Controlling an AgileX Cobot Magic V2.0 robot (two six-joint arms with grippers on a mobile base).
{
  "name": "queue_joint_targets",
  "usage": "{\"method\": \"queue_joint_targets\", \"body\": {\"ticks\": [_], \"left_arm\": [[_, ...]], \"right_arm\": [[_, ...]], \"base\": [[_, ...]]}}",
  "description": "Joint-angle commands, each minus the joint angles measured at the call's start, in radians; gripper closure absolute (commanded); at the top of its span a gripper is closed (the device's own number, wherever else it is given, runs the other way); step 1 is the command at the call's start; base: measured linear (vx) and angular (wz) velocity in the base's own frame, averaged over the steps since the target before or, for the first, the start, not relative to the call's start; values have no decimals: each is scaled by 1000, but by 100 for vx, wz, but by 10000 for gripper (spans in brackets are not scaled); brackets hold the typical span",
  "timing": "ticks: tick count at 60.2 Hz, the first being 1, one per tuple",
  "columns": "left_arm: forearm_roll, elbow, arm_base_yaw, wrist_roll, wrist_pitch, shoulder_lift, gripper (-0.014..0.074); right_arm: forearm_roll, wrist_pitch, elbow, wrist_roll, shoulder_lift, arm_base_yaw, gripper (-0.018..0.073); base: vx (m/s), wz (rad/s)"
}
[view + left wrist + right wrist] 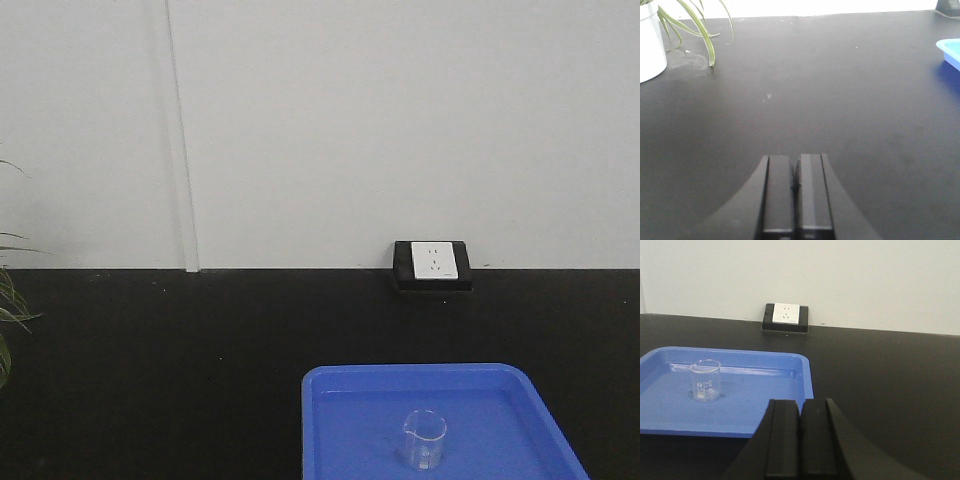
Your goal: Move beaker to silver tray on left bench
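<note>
The small clear glass beaker (423,439) stands upright in a bright blue plastic tray (350,420) on a black counter; it also shows in the right wrist view (705,381), left of and beyond my right gripper. My right gripper (800,402) is shut and empty, at the tray's front right corner. My left gripper (795,159) is shut and empty over bare black counter. The silver tray and the left bench are out of view.
A black-framed white wall socket (432,264) sits at the back of the counter by the white wall. A white pot (651,42) with a green plant stands at the far left. The blue tray's corner (950,52) shows at the right of the left wrist view.
</note>
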Motion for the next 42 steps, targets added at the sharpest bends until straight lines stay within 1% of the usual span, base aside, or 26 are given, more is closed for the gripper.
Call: {"method": "queue_joint_targets", "body": {"ticks": [1, 17, 23, 28, 35, 42], "left_arm": [[-8, 21, -5, -1, -81, -7, 595], [-8, 21, -5, -1, -81, -7, 595], [-8, 21, -5, -1, -81, -7, 595], [-8, 21, -5, -1, -81, -7, 595], [-8, 21, -5, -1, -81, -7, 595], [-8, 21, -5, -1, -81, -7, 595]], "right_arm": [[-3, -83, 4, 1, -11, -6, 571], [-3, -98, 4, 1, -11, -6, 571], [-3, -138, 4, 1, -11, -6, 571], [-3, -227, 4, 1, -11, -6, 571], [-1, -313, -2, 10, -11, -6, 571], [0, -292, -61, 49, 2, -4, 571]], "base": [[0, 0], [0, 0], [0, 0], [0, 0], [0, 0], [0, 0]]}}
